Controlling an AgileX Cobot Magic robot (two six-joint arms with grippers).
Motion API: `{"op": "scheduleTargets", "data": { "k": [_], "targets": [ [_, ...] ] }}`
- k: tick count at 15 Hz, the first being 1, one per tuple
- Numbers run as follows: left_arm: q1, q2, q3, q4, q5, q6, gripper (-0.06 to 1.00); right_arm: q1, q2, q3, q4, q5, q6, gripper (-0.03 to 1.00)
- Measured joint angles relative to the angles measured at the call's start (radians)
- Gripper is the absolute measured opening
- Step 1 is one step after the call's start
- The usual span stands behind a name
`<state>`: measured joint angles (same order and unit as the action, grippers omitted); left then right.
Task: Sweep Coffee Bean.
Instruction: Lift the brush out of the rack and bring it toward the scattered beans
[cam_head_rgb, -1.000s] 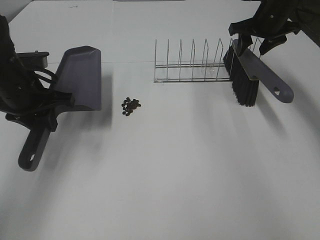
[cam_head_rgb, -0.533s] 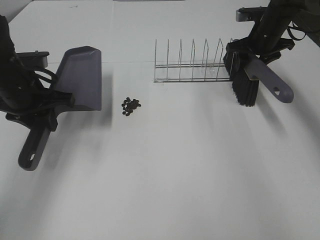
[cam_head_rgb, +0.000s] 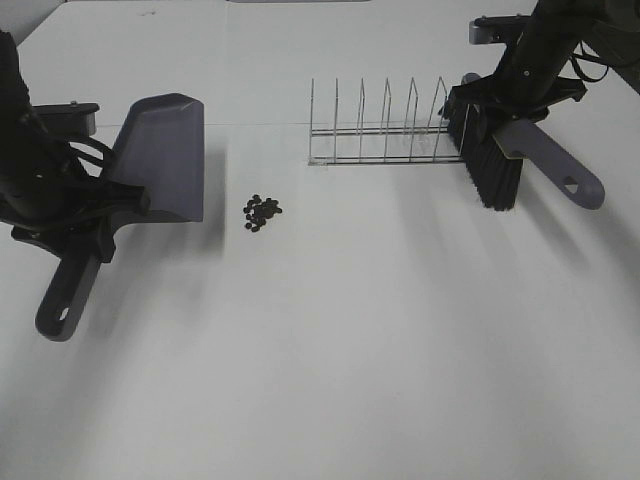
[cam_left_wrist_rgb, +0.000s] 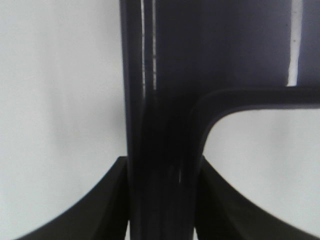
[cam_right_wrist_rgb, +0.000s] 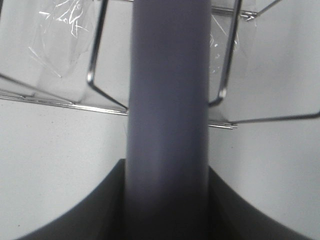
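The coffee beans (cam_head_rgb: 262, 211) lie in a small dark cluster on the white table, just right of the grey dustpan (cam_head_rgb: 160, 155). My left gripper (cam_head_rgb: 85, 225) is shut on the dustpan's handle (cam_left_wrist_rgb: 160, 125), with the pan's open edge facing the beans. The brush (cam_head_rgb: 490, 165), with black bristles and a grey handle (cam_head_rgb: 560, 170), sits at the right end of the wire rack. My right gripper (cam_head_rgb: 515, 110) is shut on the brush handle (cam_right_wrist_rgb: 167, 100), far right of the beans.
A wire dish rack (cam_head_rgb: 385, 135) stands behind and right of the beans, its wires (cam_right_wrist_rgb: 100, 50) close under the brush. Some clear film lies inside the rack. The table's back edge runs near the right arm.
My right gripper came down onto the brush handle and shut on it. The brush has shifted slightly to the right. The left arm and dustpan have not moved.
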<state>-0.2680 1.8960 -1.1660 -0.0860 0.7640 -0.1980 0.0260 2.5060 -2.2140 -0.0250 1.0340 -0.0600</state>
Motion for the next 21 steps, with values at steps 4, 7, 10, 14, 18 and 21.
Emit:
{"op": "scheduleTargets", "data": {
  "k": [4,7,10,14,18,21],
  "targets": [
    [0.0,0.0,0.0,0.0,0.0,0.003,0.32,0.0,-0.091,0.001,-0.014,0.004,0.036,0.27],
    [0.0,0.0,0.0,0.001,0.0,0.003,0.32,-0.001,-0.219,0.001,-0.023,0.035,0.085,0.27],
    [0.0,0.0,0.0,0.005,0.012,0.003,0.32,0.001,-0.319,0.0,-0.023,0.177,0.104,0.27],
    [0.0,0.0,0.023,0.025,0.041,-0.009,0.32,0.061,-0.408,0.02,-0.042,0.197,0.104,0.27],
    [0.0,0.001,0.106,0.027,0.024,-0.021,0.32,0.177,-0.523,0.197,-0.062,0.197,0.145,0.27],
    [-0.018,0.004,0.119,0.026,0.002,-0.027,0.32,0.267,-0.522,0.359,-0.15,0.117,0.252,0.27]
  ]
}}
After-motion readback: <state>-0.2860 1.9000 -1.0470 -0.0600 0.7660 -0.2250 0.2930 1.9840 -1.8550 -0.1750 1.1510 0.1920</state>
